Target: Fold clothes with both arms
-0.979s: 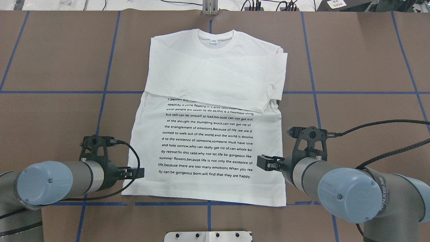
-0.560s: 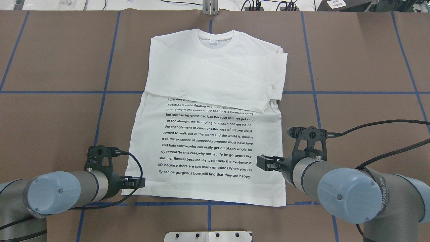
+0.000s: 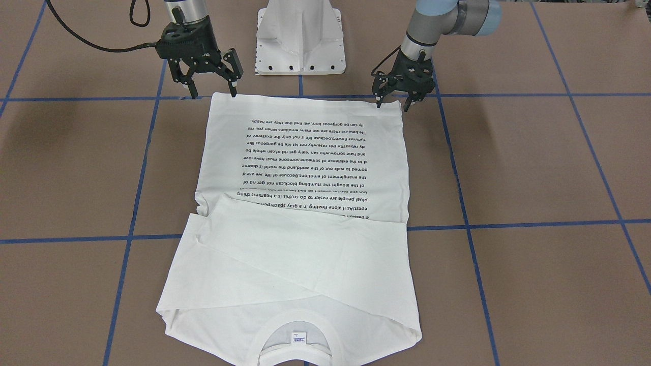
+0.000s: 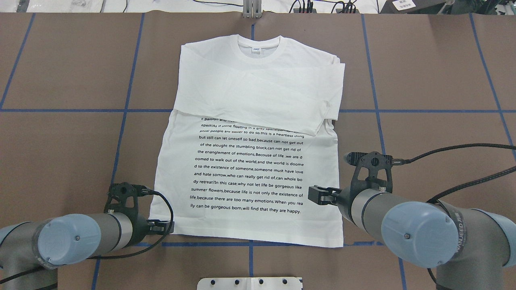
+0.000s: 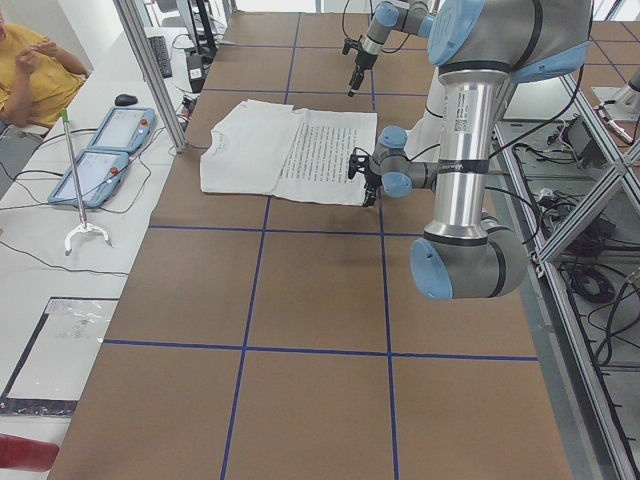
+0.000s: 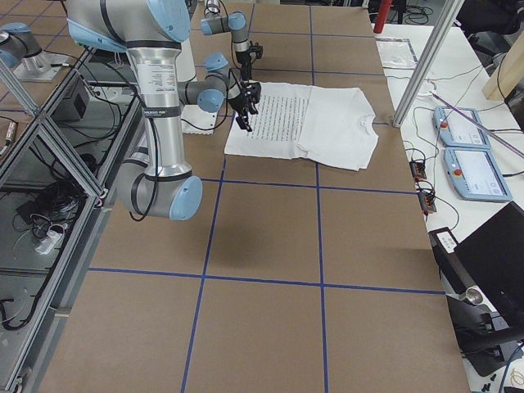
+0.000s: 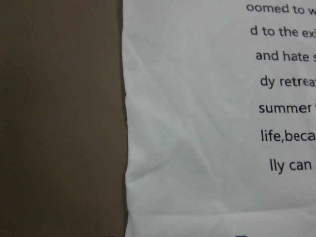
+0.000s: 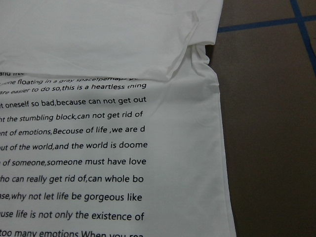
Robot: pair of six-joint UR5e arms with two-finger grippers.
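T-shirt point(image 4: 250, 177) lies flat in the middle of the desk point(image 4: 423, 72), print side up, collar point(image 4: 260, 45) away from me, hem point(image 4: 242, 238) toward the white pedestal base point(image 3: 300, 35); both sleeves point(image 4: 258, 94) already folded across the chest. Thin cotton, light and limp. I judge it will sag and crease if lifted from one point, and a single layer may peel away alone. Best hold: the two hem corners, both layers pinched together, raised level. My left jaws stand spread wide at the hem corner on my left, tips down by the cloth edge, gripping nothing. My right jaws are likewise spread and empty at the opposite corner; whether they touch the cloth I cannot tell. Desk covering is matte brown with blue tape lines point(image 4: 60, 110) and looks likely to drag at fabric slid across it. Off the far side: two pendants point(image 5: 118, 130) and a seated person point(image 5: 30, 65)
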